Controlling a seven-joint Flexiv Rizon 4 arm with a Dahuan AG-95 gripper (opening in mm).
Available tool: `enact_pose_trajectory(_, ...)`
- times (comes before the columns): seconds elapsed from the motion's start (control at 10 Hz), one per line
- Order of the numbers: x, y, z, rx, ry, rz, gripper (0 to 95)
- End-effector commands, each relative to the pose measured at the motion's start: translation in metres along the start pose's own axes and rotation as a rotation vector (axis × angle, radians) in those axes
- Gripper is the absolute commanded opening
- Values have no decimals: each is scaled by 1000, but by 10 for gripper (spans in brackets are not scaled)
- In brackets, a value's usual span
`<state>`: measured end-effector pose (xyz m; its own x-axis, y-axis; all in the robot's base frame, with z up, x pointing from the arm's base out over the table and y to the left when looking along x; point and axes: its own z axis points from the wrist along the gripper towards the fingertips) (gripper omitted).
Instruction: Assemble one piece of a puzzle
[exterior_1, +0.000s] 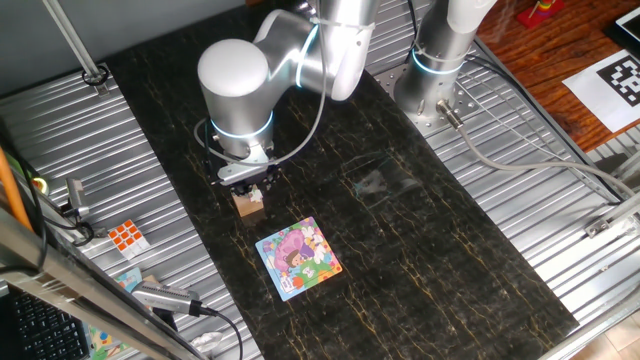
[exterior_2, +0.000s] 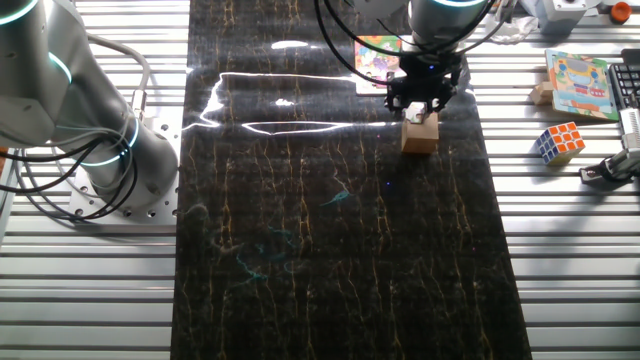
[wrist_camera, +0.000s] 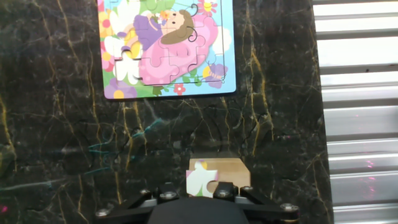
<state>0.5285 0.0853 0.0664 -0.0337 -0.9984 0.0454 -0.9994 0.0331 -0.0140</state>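
Observation:
The piece (wrist_camera: 200, 178) is whitish with a green patch and lies on top of the tan wooden cube (wrist_camera: 229, 169). My gripper (wrist_camera: 199, 190) is down over the cube, its jaws standing close on either side of the piece and partly open. The gripper (exterior_1: 250, 183) is right above the cube (exterior_1: 249, 204) in one fixed view, and the other fixed view also shows the gripper (exterior_2: 421, 108) and cube (exterior_2: 420, 136). The puzzle (exterior_1: 298, 257), blue-bordered with a pink, green and white picture, lies flat beyond the cube (wrist_camera: 166, 46), with one empty slot at its left.
An orange-and-white Rubik's cube (exterior_1: 126, 236) sits on the ribbed metal table beside the dark mat, and it also appears in the other fixed view (exterior_2: 559, 142). A second picture puzzle (exterior_2: 581, 84) lies near it. The arm base (exterior_1: 432, 75) stands beside the mat's long side.

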Motion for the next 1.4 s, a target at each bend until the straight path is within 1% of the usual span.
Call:
enact_pose_trajectory(0.1,0,1,0,0,0,1,380)
enact_pose_trajectory(0.2,0,1,0,0,-1,2,380)
enact_pose_trajectory(0.3,0,1,0,0,-2,1,190)
enact_pose_trajectory(0.9,1,1,1,3,-3,10,190)
enact_pose_trajectory(1.0,1,1,1,3,-3,14,0)
enact_pose_trajectory(1.4,1,1,1,3,-3,14,0)
